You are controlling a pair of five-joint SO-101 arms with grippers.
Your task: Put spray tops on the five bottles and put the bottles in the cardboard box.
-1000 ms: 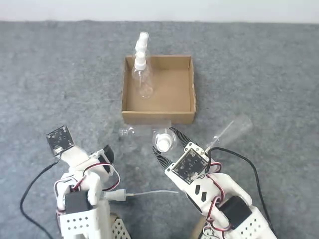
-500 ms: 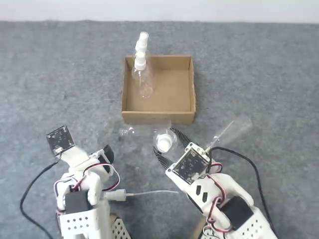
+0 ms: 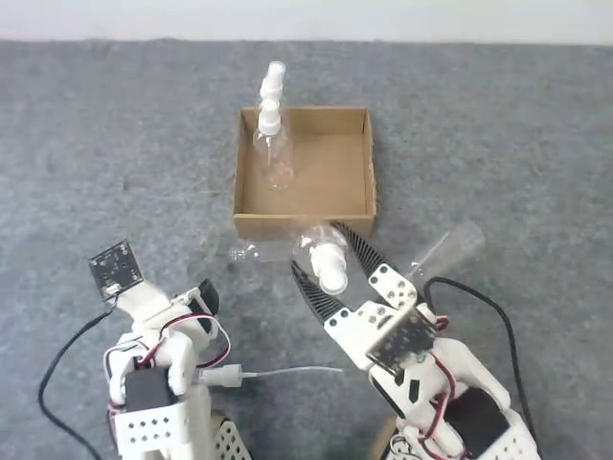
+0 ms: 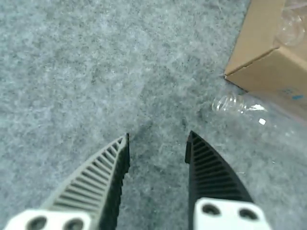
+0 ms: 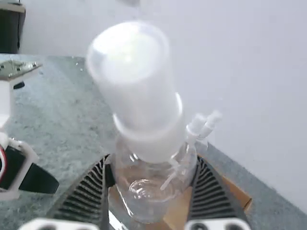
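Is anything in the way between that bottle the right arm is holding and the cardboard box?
Nothing visible does. The right gripper holds the capped bottle just before the cardboard box, with only the near wall to clear. Two bottles stand at its far left corner; the remaining floor is bare.

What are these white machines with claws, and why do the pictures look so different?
They are two small robot arms on a grey carpet. One picture looks down from above; the other two come from a camera on each arm's wrist. The right arm's tool pinches a clear bottle with a spray top on. The left arm's tool is open, holding nothing. Two topped bottles stand at one corner of the cardboard box. A bare bottle lies in front of it, another off to the side, and a loose spray top by the left arm.
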